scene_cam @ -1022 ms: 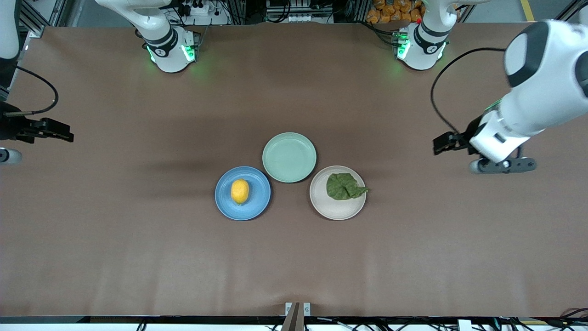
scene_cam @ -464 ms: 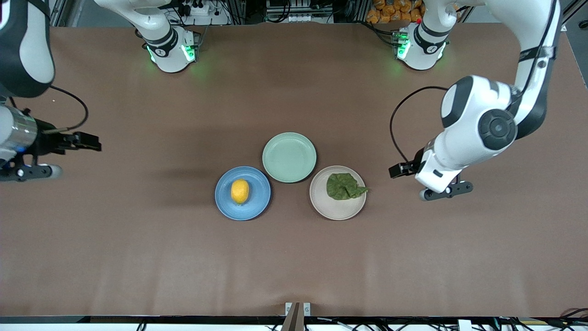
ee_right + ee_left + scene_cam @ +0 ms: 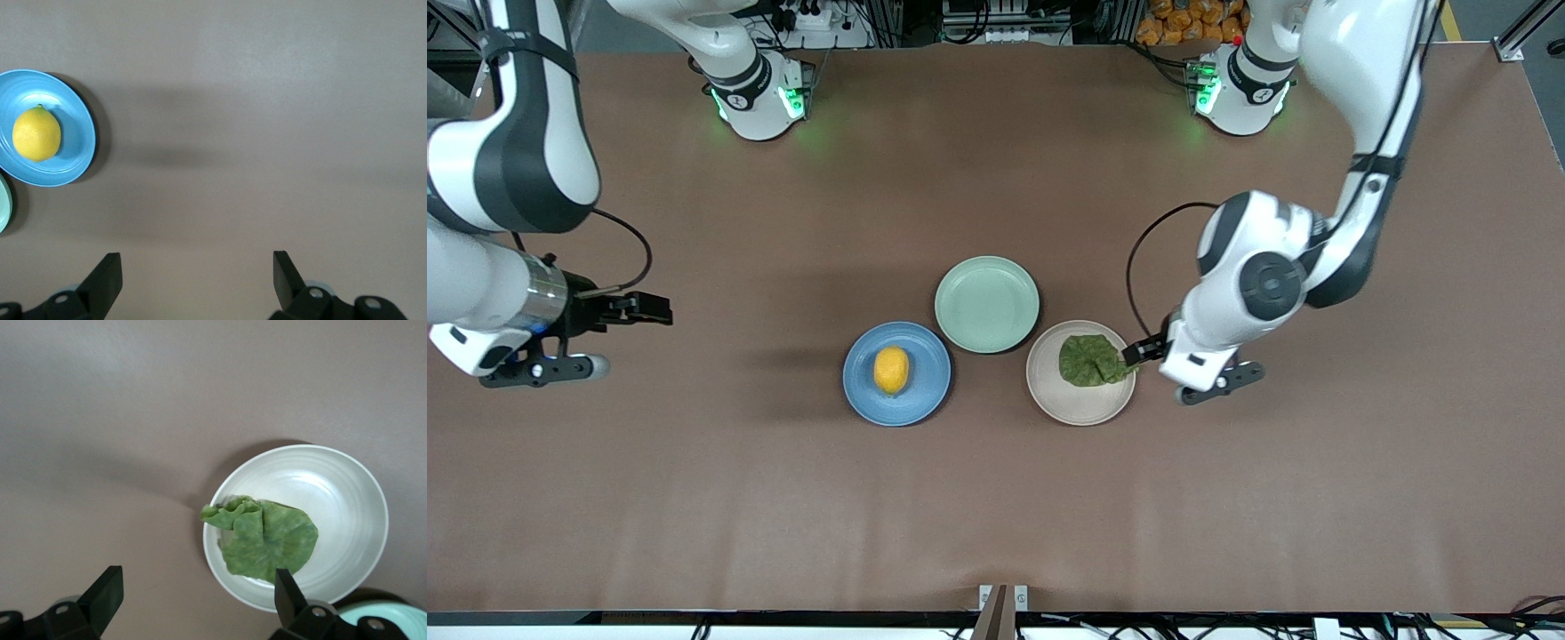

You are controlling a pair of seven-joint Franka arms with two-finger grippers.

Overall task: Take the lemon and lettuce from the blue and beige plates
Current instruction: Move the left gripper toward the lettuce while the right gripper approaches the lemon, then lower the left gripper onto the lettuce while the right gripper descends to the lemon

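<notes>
The left gripper (image 3: 193, 603), fingers spread wide (only their tips show), hangs over the table beside the beige plate (image 3: 1080, 400) holding the lettuce (image 3: 1089, 360). The right gripper (image 3: 193, 283), equally open, hangs well apart from the lemon (image 3: 891, 370) on the blue plate (image 3: 929, 391).

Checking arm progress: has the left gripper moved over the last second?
Yes. The left gripper has moved in toward the round pale beige plate, which stayed put.

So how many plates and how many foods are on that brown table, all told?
Plates: 3 (round matte blue plate, pale beige plate, mint-green plate)
Foods: 2 (smooth yellow lemon, wrinkled dark green lettuce leaf)
Total: 5
</notes>
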